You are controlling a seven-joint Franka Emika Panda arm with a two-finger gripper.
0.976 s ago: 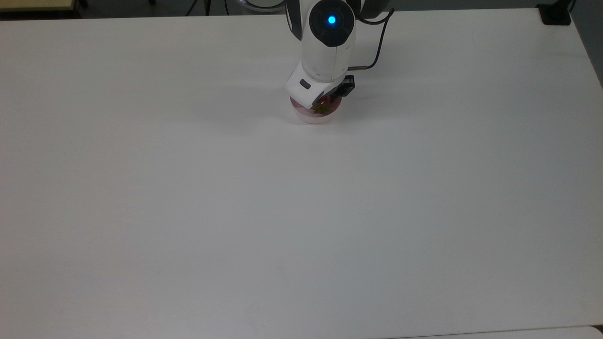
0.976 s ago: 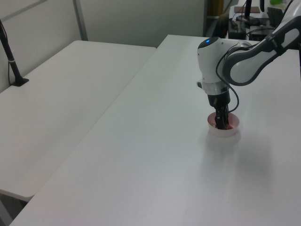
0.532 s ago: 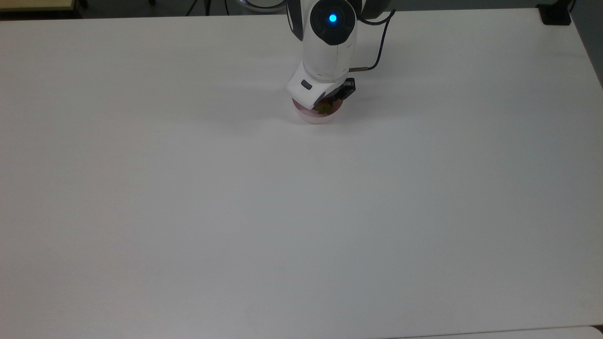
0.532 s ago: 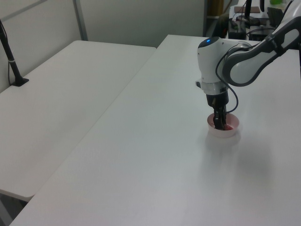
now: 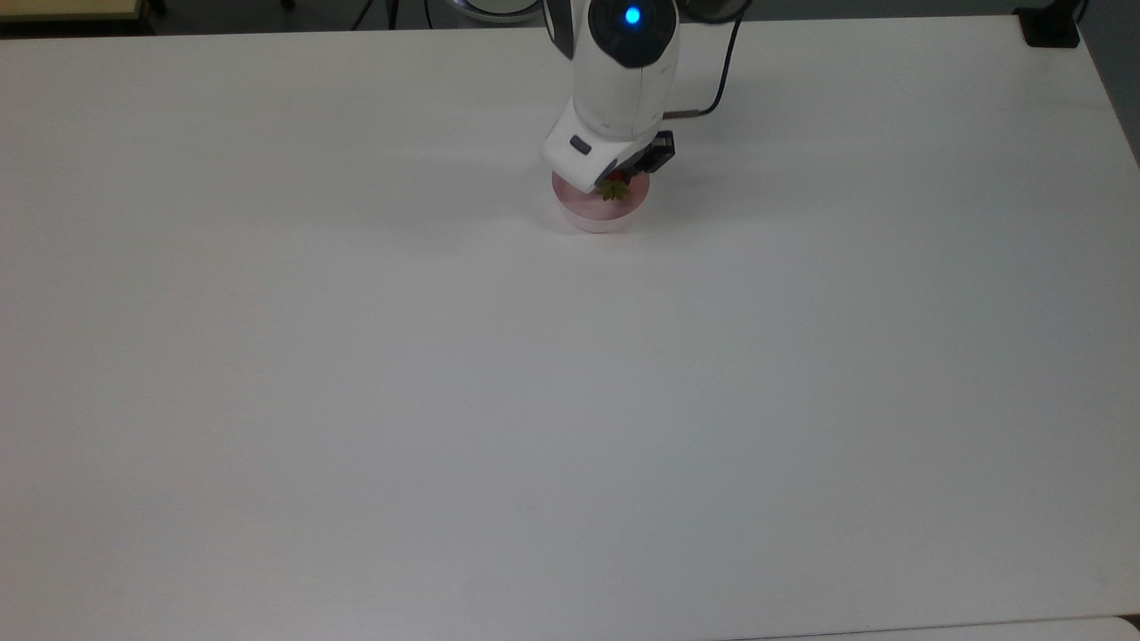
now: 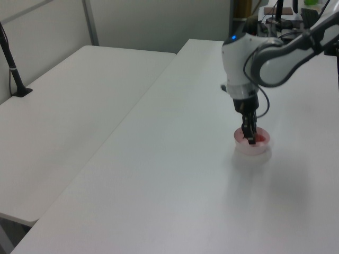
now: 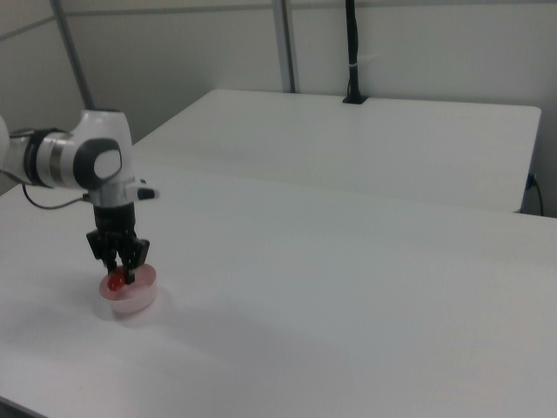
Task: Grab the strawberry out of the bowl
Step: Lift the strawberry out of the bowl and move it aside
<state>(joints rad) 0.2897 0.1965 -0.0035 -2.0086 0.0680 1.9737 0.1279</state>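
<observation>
- While poised just inside the bowl (image 7: 128, 294) on the white tabletop (image 5: 570, 401), pincer (image 7: 117, 272) clenched on the strawberry (image 7: 114, 283).
- Held inside the rim, apparently for lifting out.

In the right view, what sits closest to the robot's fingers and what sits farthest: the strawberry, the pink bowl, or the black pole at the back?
1. Strawberry: held in the gripper.
2. Bowl: directly around it.
3. Black pole: far back, on the other table.
</observation>
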